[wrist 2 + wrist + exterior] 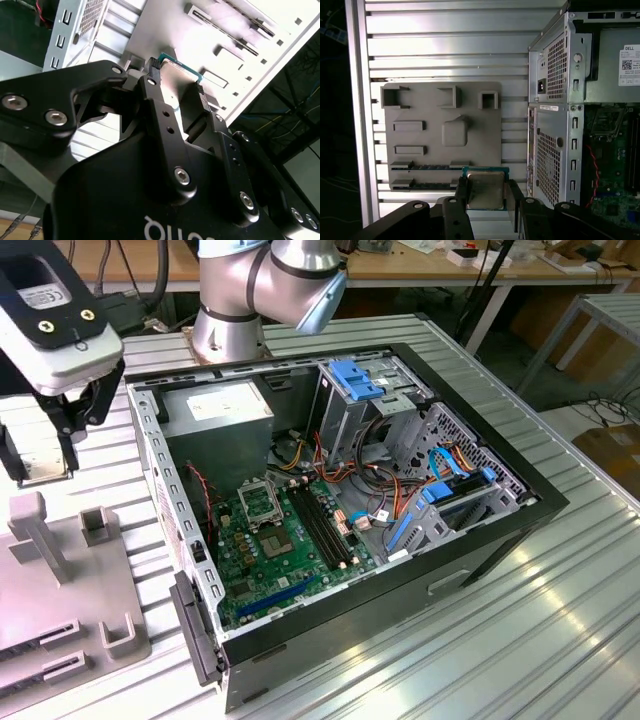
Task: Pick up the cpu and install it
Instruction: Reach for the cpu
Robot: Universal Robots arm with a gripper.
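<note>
The cpu (485,189) is a small square chip with a dull silver top and a green edge, and my gripper (486,194) is shut on it between two black fingers (461,195). In the exterior view the gripper (42,465) hangs at the far left with the cpu (45,477) in it, above the grey fixture plate (60,580) and outside the open computer case (540,502). The second wrist view looks from below at the cpu (180,75) clamped in the gripper (176,80). The silver-framed socket (262,502) on the green motherboard (250,570) stands apart from the gripper; it is also in the first wrist view, socket (607,122).
The grey fixture plate (440,130) has raised holders and slots. Beside it rises the case's perforated metal wall (552,150). Long black memory slots (325,530), a drive cage with blue tabs (355,380) and bundled cables (385,475) crowd the case. The arm's base (230,320) stands behind the case.
</note>
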